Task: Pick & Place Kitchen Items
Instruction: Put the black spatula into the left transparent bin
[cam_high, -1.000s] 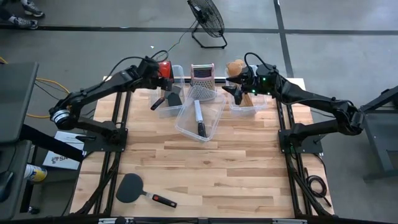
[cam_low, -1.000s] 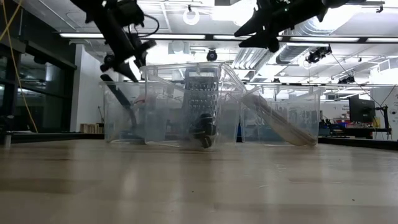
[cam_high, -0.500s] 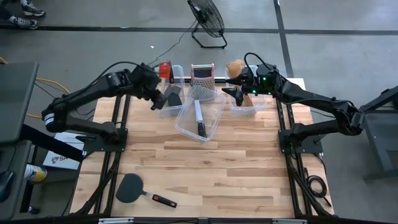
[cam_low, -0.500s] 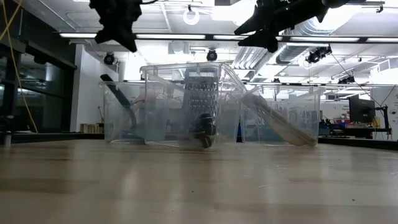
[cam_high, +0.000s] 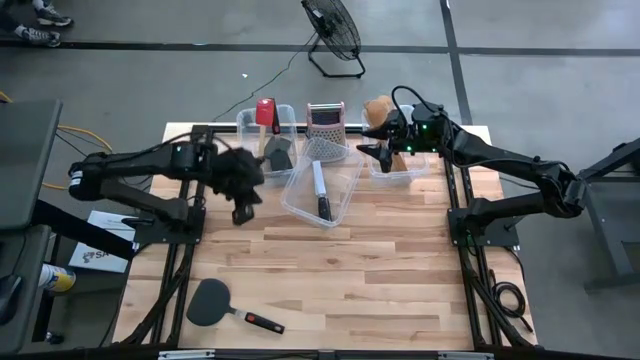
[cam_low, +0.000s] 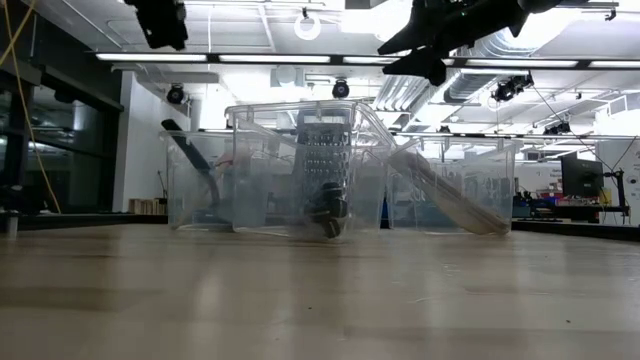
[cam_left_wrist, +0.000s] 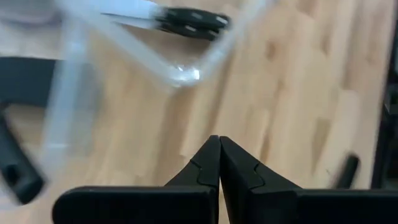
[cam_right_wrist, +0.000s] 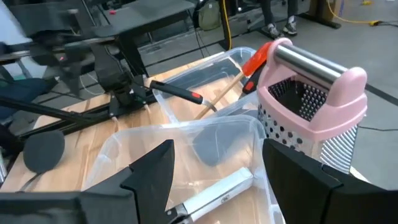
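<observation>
My left gripper (cam_high: 240, 212) hangs shut and empty over bare table, near-left of the tilted middle bin (cam_high: 345, 195); its own view shows its fingers (cam_left_wrist: 219, 158) pressed together. My right gripper (cam_high: 366, 150) hovers open above the right bin (cam_high: 412, 172), which holds pale wooden utensils (cam_low: 450, 205). A black-handled knife (cam_high: 320, 190) lies in the middle bin. The left bin (cam_high: 250, 125) holds a red spatula (cam_high: 265, 110) and a black spatula (cam_high: 280, 155) leaning on its wall. Another black spatula (cam_high: 212, 302) lies flat near the table's front left.
A steel box grater with a pink top (cam_high: 324, 118) stands at the far edge between the bins. The brown round head of a wooden utensil rests in the right bin. Bare wood (cam_high: 380, 270) spreads across the table's near half. A floor fan (cam_high: 333, 35) stands beyond the table.
My left gripper has shut with nothing in it. It has drawn back from over the left bin toward the table's near edge. The black spatula stays leaning in the left bin.
</observation>
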